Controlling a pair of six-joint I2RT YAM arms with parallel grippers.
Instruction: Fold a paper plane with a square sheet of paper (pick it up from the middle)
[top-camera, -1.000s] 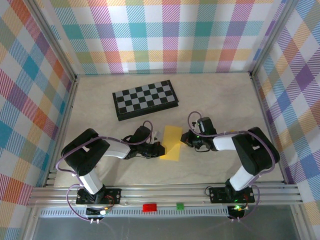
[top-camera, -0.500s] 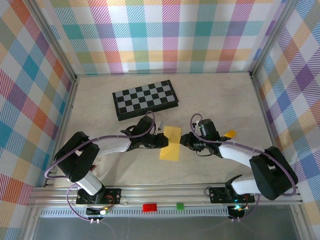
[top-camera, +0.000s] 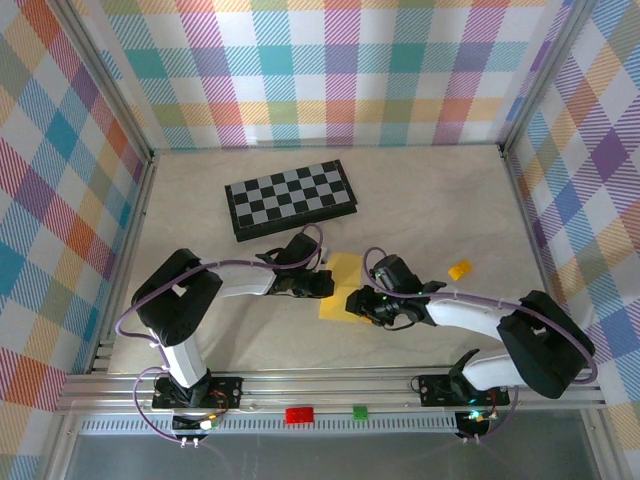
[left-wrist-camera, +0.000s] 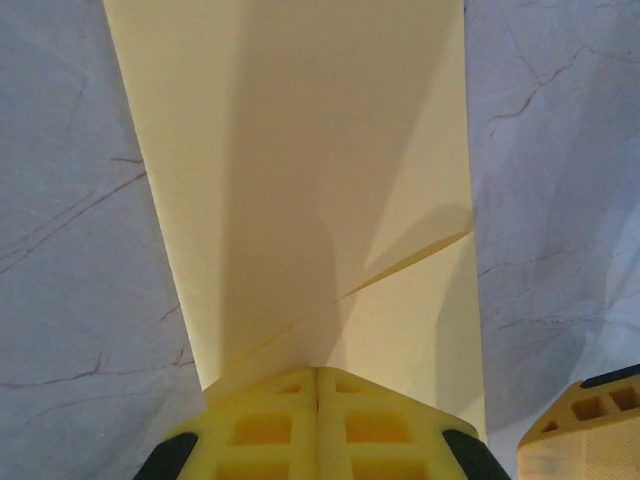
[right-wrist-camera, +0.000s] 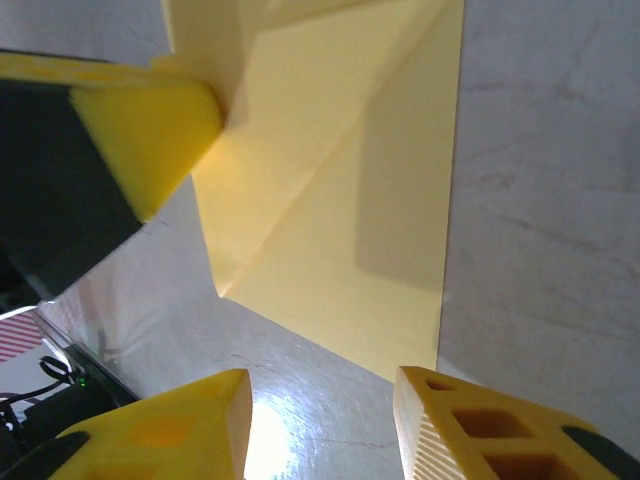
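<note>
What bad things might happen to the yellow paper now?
1. The left gripper is shut on one edge of the yellow paper; a pull might tear or crumple it.
2. The right gripper stands open just off another edge of the paper; closing there might miss it or bend a corner.
3. The two grippers sit close together, so they might bump.

Seen steeply from above and behind the bench (top-camera: 430, 190); both wrist views close, facing down at the same paper (left-wrist-camera: 300, 150).
</note>
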